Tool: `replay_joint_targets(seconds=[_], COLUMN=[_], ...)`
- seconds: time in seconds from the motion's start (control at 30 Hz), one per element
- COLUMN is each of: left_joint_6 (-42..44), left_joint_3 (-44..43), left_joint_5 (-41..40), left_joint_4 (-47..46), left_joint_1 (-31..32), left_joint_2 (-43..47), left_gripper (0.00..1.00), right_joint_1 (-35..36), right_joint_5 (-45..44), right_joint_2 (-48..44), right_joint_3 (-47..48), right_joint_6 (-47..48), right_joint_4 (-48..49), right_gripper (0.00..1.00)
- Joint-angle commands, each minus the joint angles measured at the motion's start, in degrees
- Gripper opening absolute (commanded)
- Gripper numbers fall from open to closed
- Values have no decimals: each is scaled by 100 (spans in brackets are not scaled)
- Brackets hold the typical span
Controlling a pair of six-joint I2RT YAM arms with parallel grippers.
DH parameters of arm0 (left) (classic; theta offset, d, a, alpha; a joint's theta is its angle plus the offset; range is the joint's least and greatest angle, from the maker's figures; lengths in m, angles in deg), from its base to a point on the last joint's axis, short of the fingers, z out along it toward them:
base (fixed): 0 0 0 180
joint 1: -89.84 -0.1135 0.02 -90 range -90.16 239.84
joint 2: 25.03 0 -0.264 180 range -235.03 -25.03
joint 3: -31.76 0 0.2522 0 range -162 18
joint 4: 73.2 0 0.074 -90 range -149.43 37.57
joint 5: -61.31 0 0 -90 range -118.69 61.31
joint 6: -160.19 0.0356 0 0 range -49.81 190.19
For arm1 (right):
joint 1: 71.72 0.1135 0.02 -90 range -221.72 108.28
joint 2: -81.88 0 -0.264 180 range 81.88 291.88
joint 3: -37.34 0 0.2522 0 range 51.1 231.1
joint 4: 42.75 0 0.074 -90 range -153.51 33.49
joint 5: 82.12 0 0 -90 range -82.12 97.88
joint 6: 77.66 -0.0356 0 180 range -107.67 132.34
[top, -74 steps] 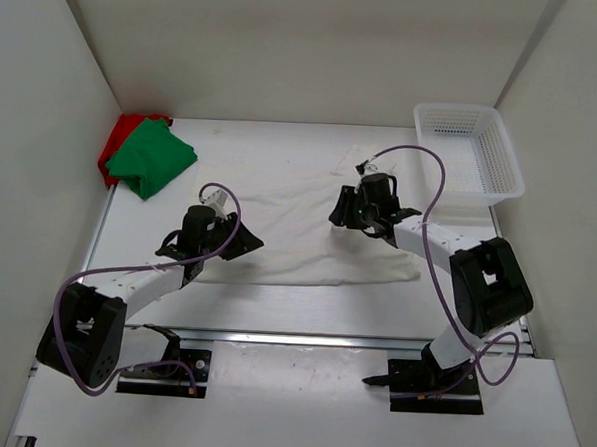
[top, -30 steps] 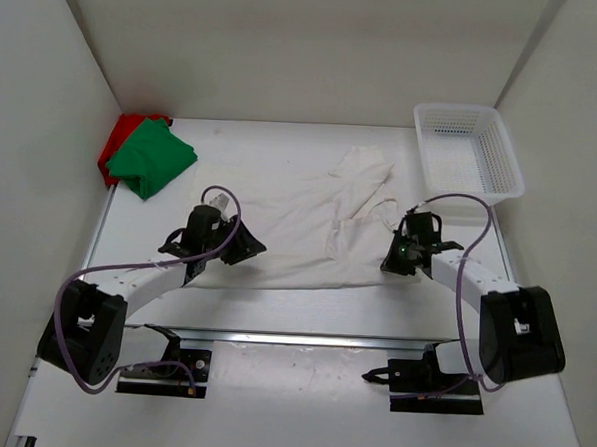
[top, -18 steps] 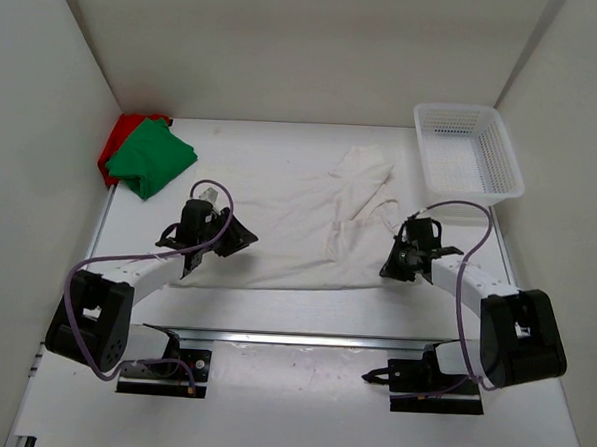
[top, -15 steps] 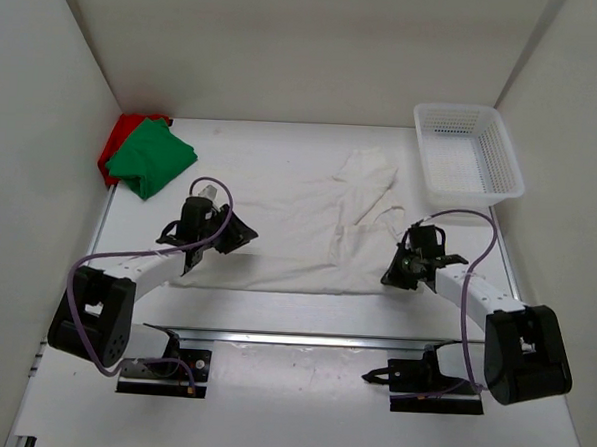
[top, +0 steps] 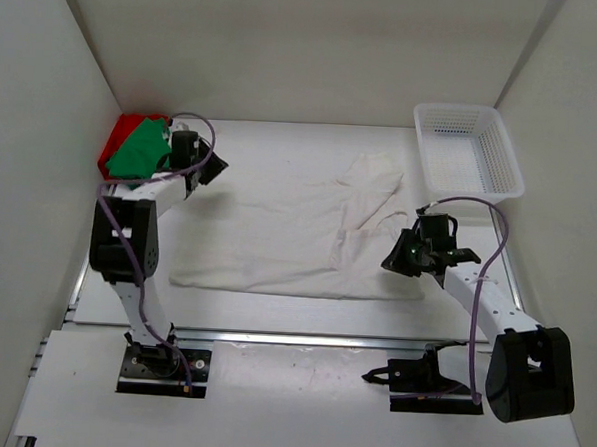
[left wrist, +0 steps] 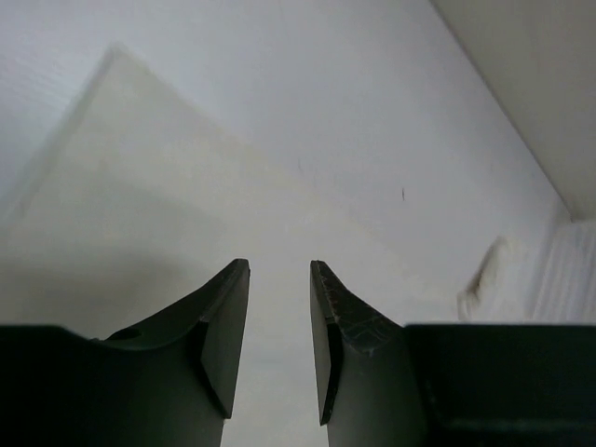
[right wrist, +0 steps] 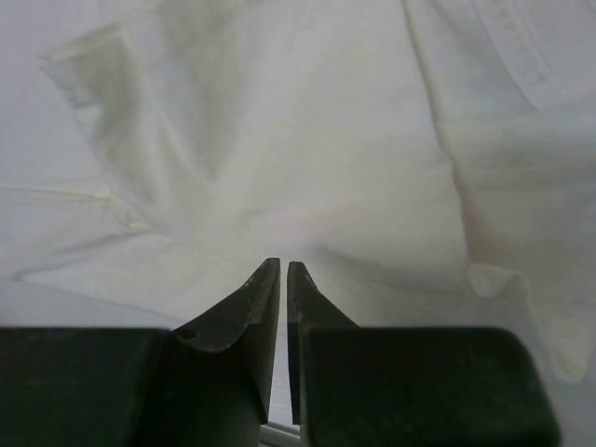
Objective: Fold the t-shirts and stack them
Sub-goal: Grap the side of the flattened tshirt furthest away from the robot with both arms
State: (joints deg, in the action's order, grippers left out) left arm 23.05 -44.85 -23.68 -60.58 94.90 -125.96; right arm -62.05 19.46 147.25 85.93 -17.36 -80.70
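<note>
White t-shirt [top: 278, 232] lay part-bunched | left claw [left wrist: 279, 268] apart, right claw [right wrist: 283, 264] nearly together, both empty | fold needed matched hem grips

The white t-shirt [top: 268, 232], the largest of the three, lies spread mostly flat across the middle of the surface [top: 283, 138], its near hem running in a straight line. Its right side is rumpled and doubled over on itself, with one sleeve pointing toward the far edge. The green t-shirt [top: 137, 153] sits folded on top of the red t-shirt [top: 116, 134] in the far left corner, close beside the white one.
</note>
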Motion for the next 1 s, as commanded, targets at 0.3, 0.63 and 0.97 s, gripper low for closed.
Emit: replay_joint_targets(seconds=[0.3,0.63,0.97], left_joint_6=[1716,2191,2235], left_joint_3=[-4524,-6054,-5589], left_joint_5=[-1406,-1591,-1574], left_joint_4=[2978,4087,3903], left_joint_1=[-401,-339,-357], left_joint_2=[-2906,-3908,-3663], left_gripper=[46,45,41], right_joint_1=[457,316,114], right_joint_5=[828,899,1040], right_joint_2=[433,416,416], right_joint_3=[323,270,296], right_joint_6=[148,174,183], right_joint_4=[1328,1495,1671], right_gripper=[7,8,7])
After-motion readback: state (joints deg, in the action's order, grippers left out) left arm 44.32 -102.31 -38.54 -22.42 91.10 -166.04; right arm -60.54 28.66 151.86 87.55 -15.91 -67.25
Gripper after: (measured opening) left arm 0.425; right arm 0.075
